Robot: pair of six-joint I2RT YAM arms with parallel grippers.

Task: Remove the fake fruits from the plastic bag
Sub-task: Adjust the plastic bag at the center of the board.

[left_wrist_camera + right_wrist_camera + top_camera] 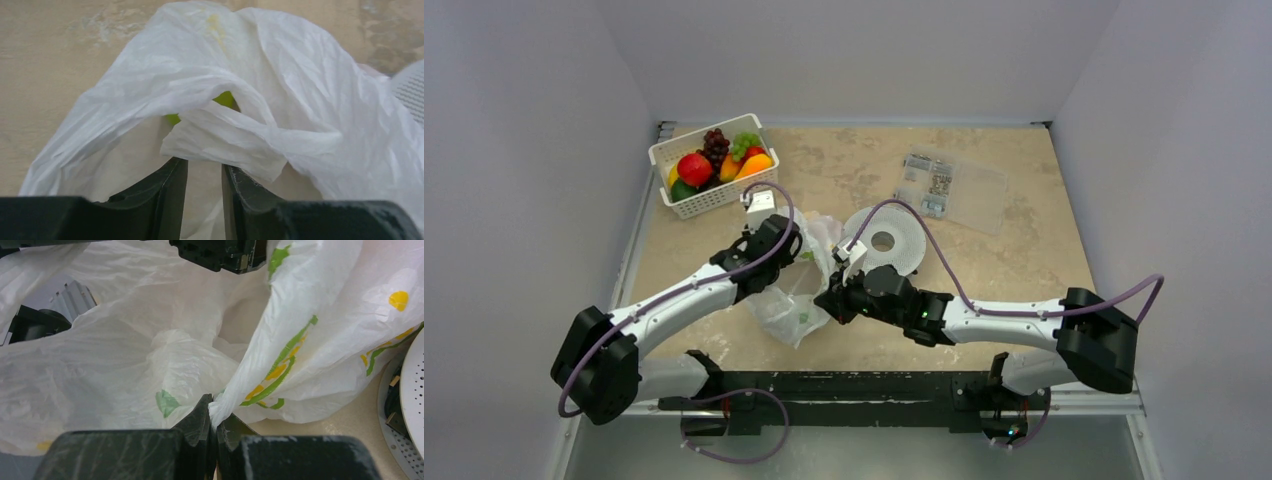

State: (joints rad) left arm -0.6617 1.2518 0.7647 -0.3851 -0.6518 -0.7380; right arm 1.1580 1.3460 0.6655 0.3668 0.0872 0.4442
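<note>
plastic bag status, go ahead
Right gripper shut on plastic bag edge. Left gripper open at mouth. Green fruit inside, fold across it.

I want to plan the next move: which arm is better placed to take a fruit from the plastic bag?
Left. The left claw is open and faces the plastic bag opening, where a green fruit shows. The right claw is shut on the bag's edge, so it is busy.
</note>
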